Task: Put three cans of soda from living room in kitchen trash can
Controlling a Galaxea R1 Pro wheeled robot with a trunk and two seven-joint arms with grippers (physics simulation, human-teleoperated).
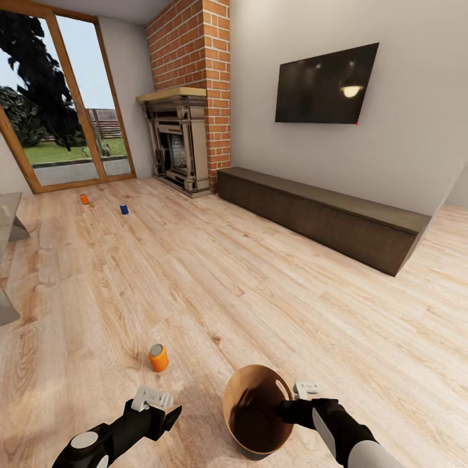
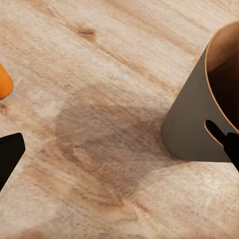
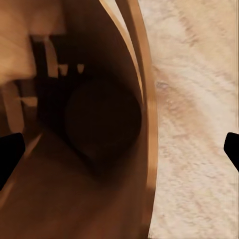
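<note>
Three soda cans stand on the light wood floor: one orange can point(image 1: 158, 357) close in front of me, another orange can point(image 1: 84, 199) and a dark blue can point(image 1: 123, 208) far off near the glass doors. The brown trash can point(image 1: 260, 450) stands on the floor at my right, dark inside. My right gripper point(image 1: 286, 410) is open, its fingers straddling the bin's rim point(image 3: 144, 99). My left gripper point(image 1: 170, 419) is open and empty above bare floor, between the near orange can point(image 2: 4, 82) and the bin's wall point(image 2: 189, 124).
A brick fireplace point(image 1: 188, 97) stands at the back, wood-framed glass doors point(image 1: 65, 97) to its left. A long dark low cabinet point(image 1: 325, 214) runs along the right wall under a wall TV point(image 1: 325, 84). A grey table edge point(image 1: 6, 221) juts in at the far left.
</note>
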